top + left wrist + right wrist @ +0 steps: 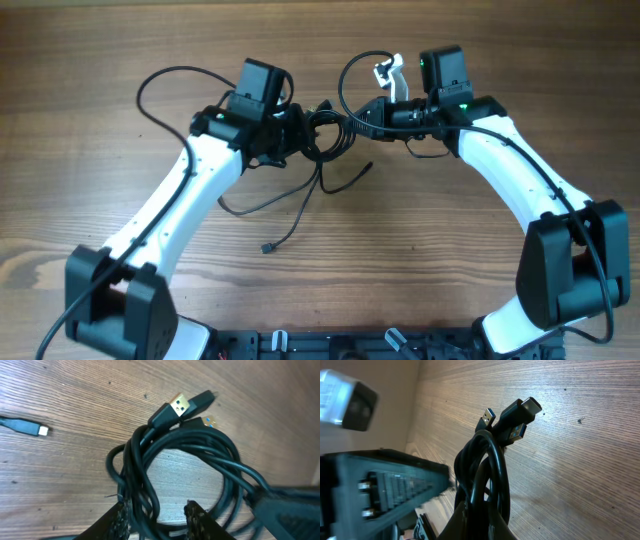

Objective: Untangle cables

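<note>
Cables (325, 140) are bunched over the middle of the tabletop, between both arms. Right gripper (362, 118) is clamped on one side of the bundle. Left gripper (159, 519) has its jaws apart, straddling a few strands of the coil with bare wood showing beside them, so no bite yet. Likely step: get a second hold, then pull apart. Left should take one or two strands only, not the whole loop, and stay clear of the gold plug (181, 406). Then draw slowly toward the left edge — the plugs look ready to snag inside the loop. Loose tail (267, 247) toward the near edge needs no handling.
</note>
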Available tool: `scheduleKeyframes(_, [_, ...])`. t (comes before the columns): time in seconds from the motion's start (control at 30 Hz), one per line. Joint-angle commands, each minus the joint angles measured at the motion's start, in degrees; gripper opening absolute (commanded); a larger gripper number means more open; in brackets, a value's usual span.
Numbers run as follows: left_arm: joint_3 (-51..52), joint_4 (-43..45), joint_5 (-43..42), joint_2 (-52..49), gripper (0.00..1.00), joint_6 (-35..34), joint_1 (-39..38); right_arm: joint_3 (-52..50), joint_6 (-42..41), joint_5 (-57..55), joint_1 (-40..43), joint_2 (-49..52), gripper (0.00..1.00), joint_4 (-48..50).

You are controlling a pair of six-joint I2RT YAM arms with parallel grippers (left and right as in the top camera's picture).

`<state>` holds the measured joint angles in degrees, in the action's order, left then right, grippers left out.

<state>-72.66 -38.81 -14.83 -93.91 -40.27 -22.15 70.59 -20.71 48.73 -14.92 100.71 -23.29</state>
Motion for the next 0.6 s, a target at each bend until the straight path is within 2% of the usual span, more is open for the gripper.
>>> scheduleKeyframes(0.0, [-0.31,1.42,0.55,-2.91,0.38,-0.98,-1.22,0.24,0.61,0.17,-0.04,-1.95,0.04,-0.37])
scheduleKeyframes(0.23, [-0.31,6.14,0.31,-10.29,0.35,-1.25,-3.48,0.22,2.49,-0.5,-1.51,-1.92,0.04,-3.28])
scheduleKeyframes(0.57, [-0.31,11.1,0.35,-16.79,0.21,-1.6,-5.07,0.22,2.54,-0.74,-1.62,-1.92,0.04,-5.07])
